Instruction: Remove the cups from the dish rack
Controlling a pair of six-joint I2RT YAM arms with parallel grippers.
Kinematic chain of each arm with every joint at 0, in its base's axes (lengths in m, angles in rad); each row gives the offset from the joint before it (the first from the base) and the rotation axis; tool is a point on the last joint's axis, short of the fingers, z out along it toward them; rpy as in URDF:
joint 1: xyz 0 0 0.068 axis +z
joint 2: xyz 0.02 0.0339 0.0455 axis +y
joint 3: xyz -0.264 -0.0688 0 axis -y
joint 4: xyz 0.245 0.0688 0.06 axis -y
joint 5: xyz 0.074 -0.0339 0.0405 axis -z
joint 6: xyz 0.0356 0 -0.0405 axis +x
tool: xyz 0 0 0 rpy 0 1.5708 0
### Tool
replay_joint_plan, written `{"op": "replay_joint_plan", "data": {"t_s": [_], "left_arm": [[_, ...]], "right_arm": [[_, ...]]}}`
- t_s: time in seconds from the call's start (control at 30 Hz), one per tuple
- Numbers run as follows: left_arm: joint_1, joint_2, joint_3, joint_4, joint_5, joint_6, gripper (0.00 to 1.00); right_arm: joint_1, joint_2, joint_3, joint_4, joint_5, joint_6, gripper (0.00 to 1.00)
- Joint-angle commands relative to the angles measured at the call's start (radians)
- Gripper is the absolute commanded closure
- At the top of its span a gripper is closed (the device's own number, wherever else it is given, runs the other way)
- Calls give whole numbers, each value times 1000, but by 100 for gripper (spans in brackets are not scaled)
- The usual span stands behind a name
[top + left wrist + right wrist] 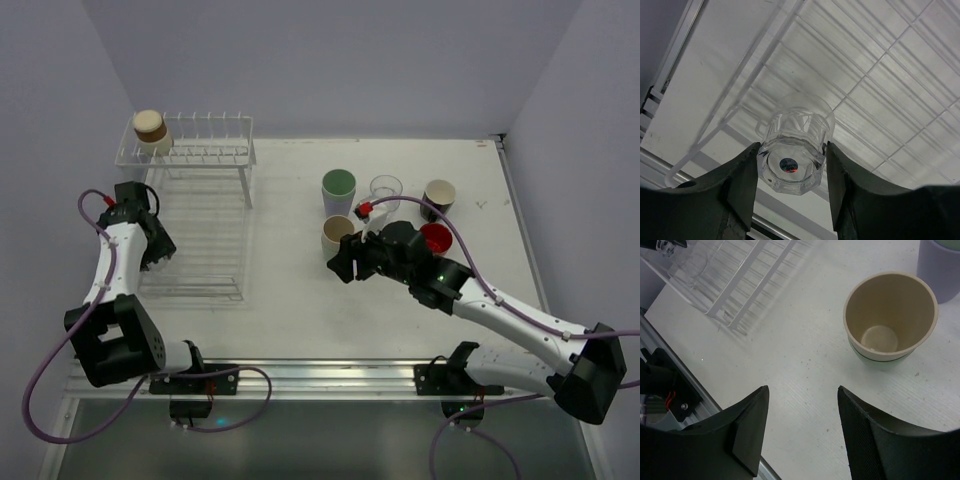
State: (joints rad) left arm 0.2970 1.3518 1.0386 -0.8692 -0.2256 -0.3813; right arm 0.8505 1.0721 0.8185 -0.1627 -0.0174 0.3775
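The left end effector point(792, 172) is closed on a clear glass cup point(796, 145). Its two dark fingers point(742, 187) press against the opposite sides of the cup, close to the base. This cup has thick transparent walls with flat facets and a many-sided base, which is turned toward the wrist camera. A small dark round mark shows through the base. The cup is over the flat grid part of the dish rack point(880, 55), near the left edge. I cannot tell if it touches the wires.

The dish rack point(210, 215) is white, made of thin wire, and it lies on the left part of the surface point(300, 310). At its far end there is a raised shelf with pegs. A tan-brown cup point(150, 127) with a pale top stands on the left corner of this shelf.

The right end effector point(802, 405) is partly open and holds nothing. It hangs over the bare surface, near a beige cup point(890, 310). This beige cup stands upright inside a pale green cup point(880, 361), of which only a narrow band is visible.

Four more cups stand upright on the right part of the surface: one with a green inside point(338, 187), a second clear glass point(385, 190), a black cup with a cream inside point(439, 195), and a red cup point(436, 238) partly hidden behind the right arm.
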Motion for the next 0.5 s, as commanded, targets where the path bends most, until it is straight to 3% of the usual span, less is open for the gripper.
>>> {"op": "replay_joint_plan", "data": {"t_s": [0.0, 0.07, 0.2, 0.37, 0.47], "left_arm": [[8, -75, 18, 52, 113, 7, 94], [8, -118, 31, 65, 156, 4, 99], [-10, -233, 20, 113, 329, -11, 100], [-105, -454, -78, 274, 534, -76, 100], [-194, -563, -182, 447, 689, -181, 100]], "right_arm": [[1, 3, 19, 46, 16, 11, 40], [1, -6, 5, 66, 16, 12, 40], [1, -61, -36, 126, 16, 23, 40], [1, -288, -174, 320, -25, 43, 36], [1, -369, -206, 377, -94, 43, 25]]}}
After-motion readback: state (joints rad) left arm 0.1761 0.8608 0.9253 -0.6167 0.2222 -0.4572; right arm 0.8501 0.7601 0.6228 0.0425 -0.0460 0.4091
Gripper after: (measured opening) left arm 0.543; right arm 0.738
